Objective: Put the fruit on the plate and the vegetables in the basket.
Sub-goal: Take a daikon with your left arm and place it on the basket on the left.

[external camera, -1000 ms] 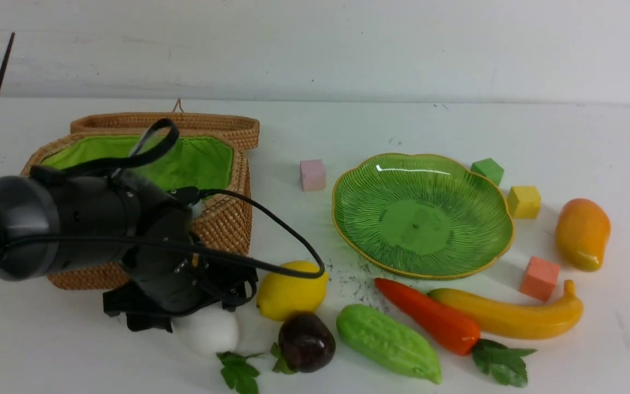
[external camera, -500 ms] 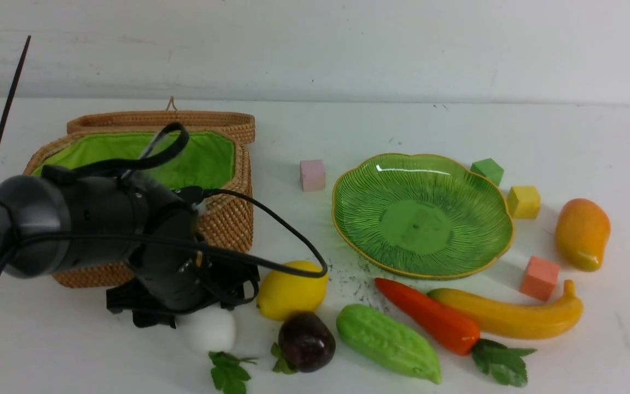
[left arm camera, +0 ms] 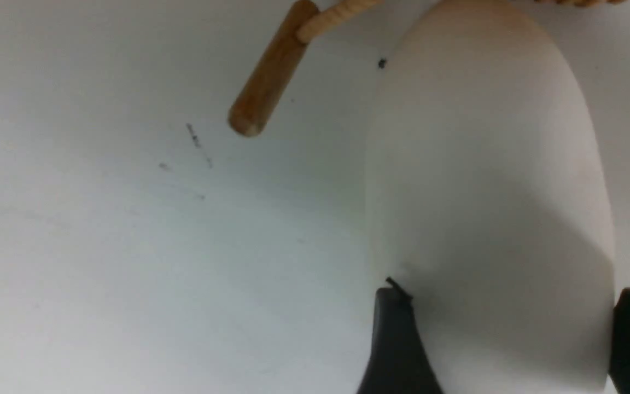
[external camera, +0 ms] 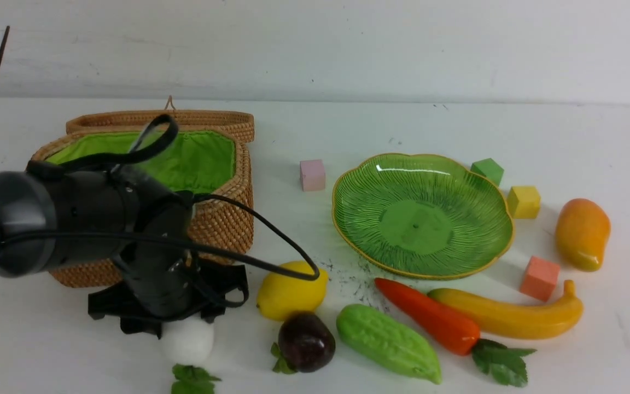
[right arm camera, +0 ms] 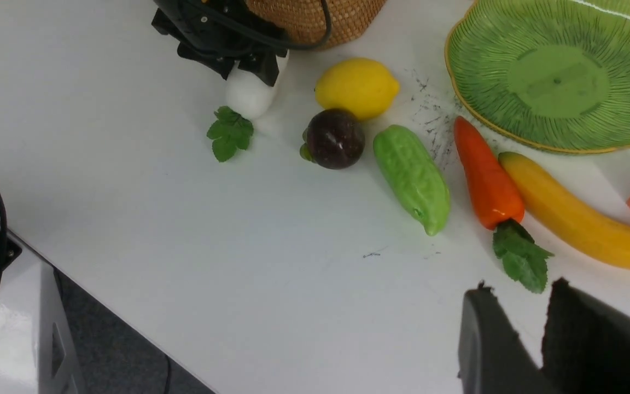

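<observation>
My left gripper is down at the table in front of the wicker basket, and its fingers are closing around the white radish. The lemon, purple fruit, green gourd, carrot and banana lie in a row along the front. To the far right lies the mango. Nothing is on the green plate. My right gripper hovers slightly open above the table near the carrot's leaves, holding nothing.
Foam cubes stand round the plate: pink, green, yellow and salmon. The basket's lid leans open behind it, and its wooden toggle hangs near the radish. The table's near edge drops off beside the left arm.
My left gripper has closed in on the white radish and shifted left, and the radish with its leaves slid left with it. The basket was nudged slightly. The other produce has not moved.
</observation>
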`<state>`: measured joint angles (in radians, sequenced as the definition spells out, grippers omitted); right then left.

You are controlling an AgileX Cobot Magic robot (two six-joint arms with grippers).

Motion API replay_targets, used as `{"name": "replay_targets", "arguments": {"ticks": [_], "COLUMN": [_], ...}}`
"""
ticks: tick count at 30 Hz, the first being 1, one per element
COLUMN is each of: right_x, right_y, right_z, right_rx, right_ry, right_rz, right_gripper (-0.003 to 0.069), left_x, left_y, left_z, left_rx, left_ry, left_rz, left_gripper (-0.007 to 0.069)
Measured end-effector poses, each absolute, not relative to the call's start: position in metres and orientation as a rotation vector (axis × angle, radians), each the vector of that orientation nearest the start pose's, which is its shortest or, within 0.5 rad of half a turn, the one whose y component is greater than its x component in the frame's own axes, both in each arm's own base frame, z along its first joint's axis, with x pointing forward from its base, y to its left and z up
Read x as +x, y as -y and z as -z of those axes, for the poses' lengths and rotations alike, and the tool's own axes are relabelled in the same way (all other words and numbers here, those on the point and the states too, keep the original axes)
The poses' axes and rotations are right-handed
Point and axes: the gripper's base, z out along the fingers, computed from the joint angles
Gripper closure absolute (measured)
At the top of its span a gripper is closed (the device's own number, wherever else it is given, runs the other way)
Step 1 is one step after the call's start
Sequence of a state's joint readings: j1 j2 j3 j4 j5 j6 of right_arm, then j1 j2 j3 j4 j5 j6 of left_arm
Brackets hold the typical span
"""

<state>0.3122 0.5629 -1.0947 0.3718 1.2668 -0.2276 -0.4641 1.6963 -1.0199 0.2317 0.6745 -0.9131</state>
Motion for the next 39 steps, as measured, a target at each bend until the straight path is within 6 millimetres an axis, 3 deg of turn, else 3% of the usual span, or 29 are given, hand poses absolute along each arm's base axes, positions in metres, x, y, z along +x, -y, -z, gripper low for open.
{"name": "replay_targets", "arguments": {"ticks": [3,8,10,12,16,24,28,34,39], "right_x": [0.031,0.031,0.031,0.031,0.031,0.031,0.031,0.031,0.031], "right_y": [-0.043,-0.043,-0.043,-0.043,-0.043,-0.043,-0.043,-0.043,-0.043], "right_z": [-0.42,-0.42,-0.42,-0.42,-0.42,-0.42,-0.42,-0.42,-0.42], "right_rx": [-0.658,-0.66,-0.66,-0.66,-0.66,-0.661,-0.662,-0.661,-0.661], "right_ry": [-2.096,-2.095,-2.095,-2.095,-2.095,-2.095,-2.095,-2.095,-2.095], "right_rz": [-0.499,-0.498,-0.498,-0.498,-0.498,-0.497,-0.498,-0.497,-0.497], "right_gripper": [0.0487,0.0487,0.0487,0.0485,0.048,0.048,0.0478,0.0478,0.0478], "left_x": [0.291,0.286,0.285,0.285,0.28,0.266,0.259,0.259,0.263], "left_y": [0.13,0.127,0.126,0.126,0.125,0.12,0.117,0.121,0.125], "left_z": [-0.195,-0.204,-0.207,-0.208,-0.21,-0.23,-0.221,-0.191,-0.186], "left_rx": [-0.409,-0.363,-0.353,-0.349,-0.332,-0.328,-0.302,-0.244,-0.233], "left_ry": [-2.778,-2.789,-2.789,-2.79,-2.815,-2.821,-2.806,-2.696,-2.649], "left_rz": [0.065,0.029,0.03,0.029,0.024,0.056,0.08,0.228,0.281], "left_gripper": [0.0213,0.0466,0.0527,0.054,0.0477,0.0202,0.0105,0.0045,0.0039]}}
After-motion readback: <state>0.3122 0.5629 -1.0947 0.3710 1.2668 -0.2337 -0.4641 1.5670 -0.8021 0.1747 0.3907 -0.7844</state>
